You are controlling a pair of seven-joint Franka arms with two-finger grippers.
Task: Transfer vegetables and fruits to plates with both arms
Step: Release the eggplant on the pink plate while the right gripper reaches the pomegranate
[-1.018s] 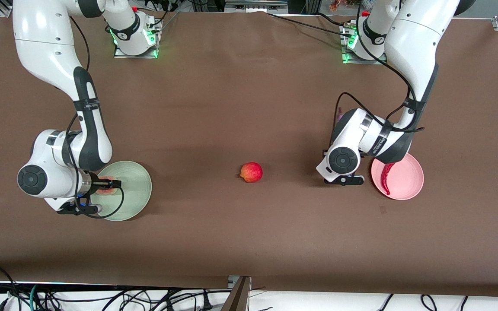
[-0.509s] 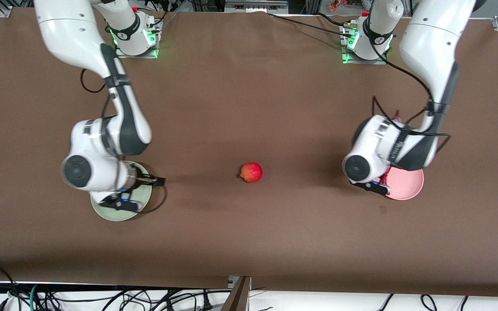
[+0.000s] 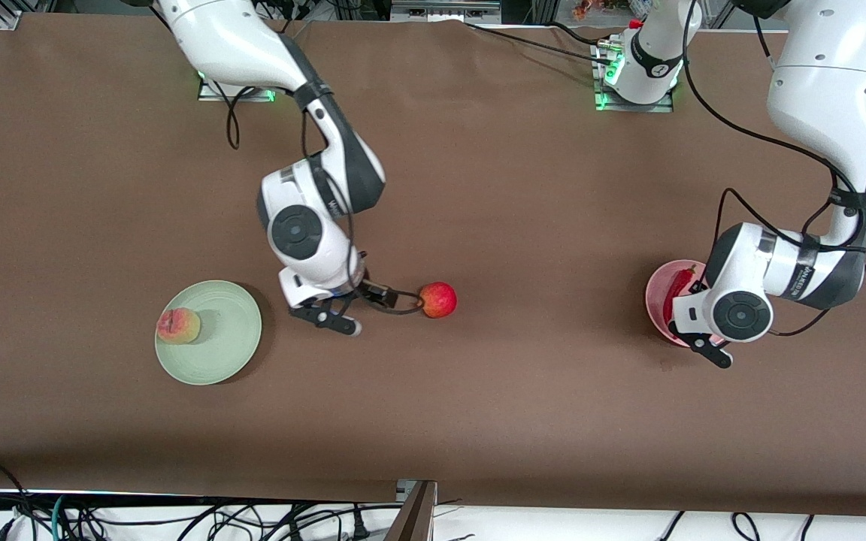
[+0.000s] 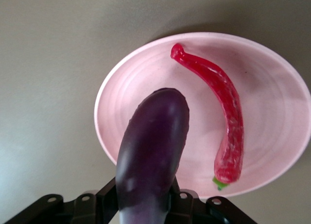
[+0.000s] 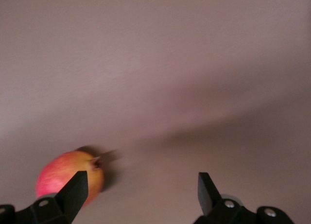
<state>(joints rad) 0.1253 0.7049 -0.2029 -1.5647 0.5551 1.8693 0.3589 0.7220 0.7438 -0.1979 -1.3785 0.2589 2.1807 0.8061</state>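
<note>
Eggplant (image 4: 153, 151) is pinched by the left gripper (image 4: 146, 204) above the pink plate (image 4: 121, 88), beside the chili (image 4: 226, 117), ready for release. Right gripper (image 5: 138, 190), spread wide, hangs beside the apple (image 3: 438, 299), mid-table; peach (image 3: 178, 325) lies on the green plate (image 3: 234, 338).

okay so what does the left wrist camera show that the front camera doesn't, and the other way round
Only the left wrist view shows the purple eggplant, gripped in the left hand and hanging over the pink plate.

Only the front view shows the peach on the green plate, the red apple-like fruit on the bare table, and the open right hand beside that fruit.

Both show the pink plate with the red chili pepper lying in it.
</note>
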